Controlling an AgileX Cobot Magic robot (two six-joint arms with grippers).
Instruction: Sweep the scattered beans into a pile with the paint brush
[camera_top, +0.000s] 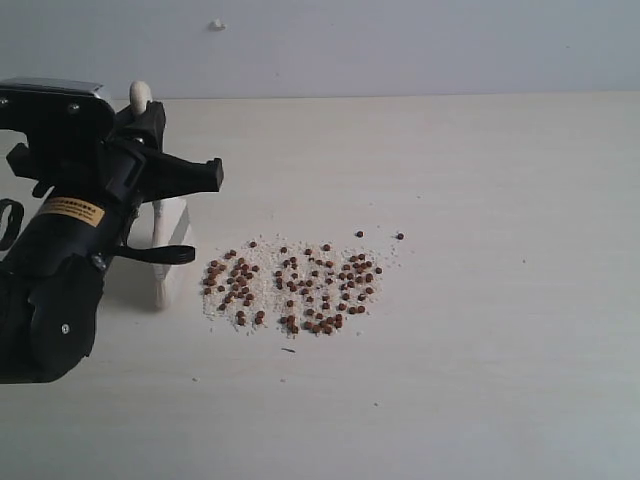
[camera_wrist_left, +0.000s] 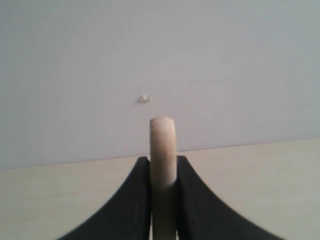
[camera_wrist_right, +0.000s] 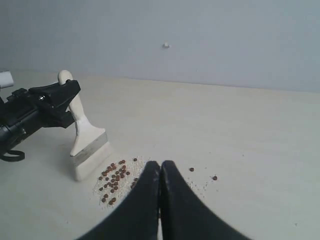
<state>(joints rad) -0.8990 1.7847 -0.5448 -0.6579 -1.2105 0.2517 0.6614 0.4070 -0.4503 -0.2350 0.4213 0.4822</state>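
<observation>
End effector (camera_wrist_left: 163, 165) around one paint brush (camera_top: 172, 225)

We see a pale surface (camera_top: 480, 380) carrying a loose patch of beans (camera_top: 295, 285) scattered over whitish crumbs (camera_top: 262, 292) (two more lie a little apart from the rest). Just beside the patch, the paint brush (camera_top: 172, 250) stands bristles-down on it.

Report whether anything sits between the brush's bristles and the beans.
Nothing visible does. The paint brush, held upright by the left gripper, stands just beside the beans, with only a thin strip of bare table between them.
</observation>
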